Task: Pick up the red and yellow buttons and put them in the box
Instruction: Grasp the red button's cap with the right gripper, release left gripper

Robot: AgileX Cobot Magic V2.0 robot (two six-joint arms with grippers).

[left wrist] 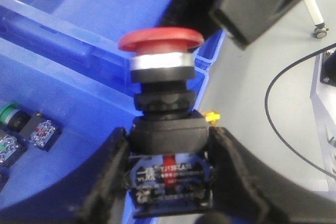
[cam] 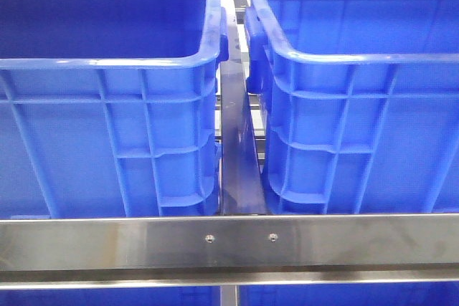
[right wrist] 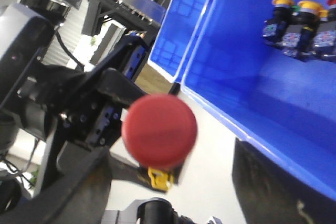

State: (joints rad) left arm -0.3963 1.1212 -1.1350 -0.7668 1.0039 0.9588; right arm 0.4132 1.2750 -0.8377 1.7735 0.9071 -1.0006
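My left gripper is shut on the black body of a red mushroom-head button, held upright over the edge of a blue crate. In the right wrist view the same red cap faces the camera, held by the left arm coming in from the side. It sits between the wide-apart fingers of my right gripper without touching them; that gripper is open. Two yellow-capped buttons lie with other buttons in a blue crate. Neither gripper shows in the front view.
Two large blue crates stand side by side behind a steel rail. A green button and switch blocks lie in the left crate. A black cable runs over the grey floor.
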